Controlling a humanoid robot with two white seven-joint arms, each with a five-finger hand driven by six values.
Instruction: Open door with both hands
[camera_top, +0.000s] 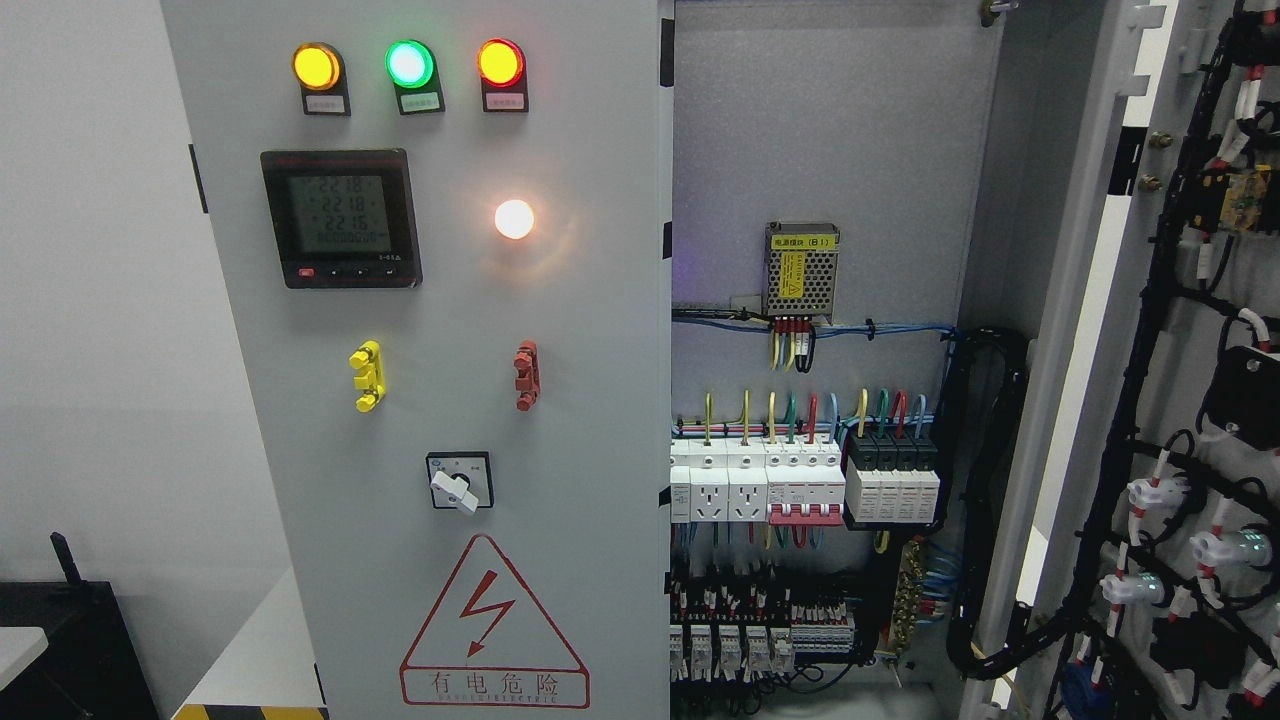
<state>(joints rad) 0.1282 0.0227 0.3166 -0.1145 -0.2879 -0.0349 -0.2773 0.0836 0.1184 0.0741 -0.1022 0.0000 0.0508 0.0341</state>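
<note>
Cabinet: a grey electrical cabinet fills the view, with two doors.
Left door (440, 400): shut, facing the room. It carries three lit indicator lamps (408, 64), a digital meter (340, 218), a white lamp (514, 219), a rotary switch (459, 482) and a high-voltage warning triangle (494, 625).
Right door (1190, 400): swung wide open to the right, its inner face showing black wiring looms.
Interior (810, 150): exposed; a small power supply (801, 270), rows of breakers (790, 485) and coloured conductors are within easy reach.
Robot hands: neither arm nor hand is in view, so whether the fingers are spread or curled cannot be told.
Task standing: in my judgement half done at most; the left door is not yet opened.
Risk one: a hand reaching for the left door's free edge passes near live terminals; a drift rightward could strike them.
Risk two: fingers could catch the rotary switch or the meter while seeking a hold.
Risk three: the open door's looms could snag a passing arm.
</note>
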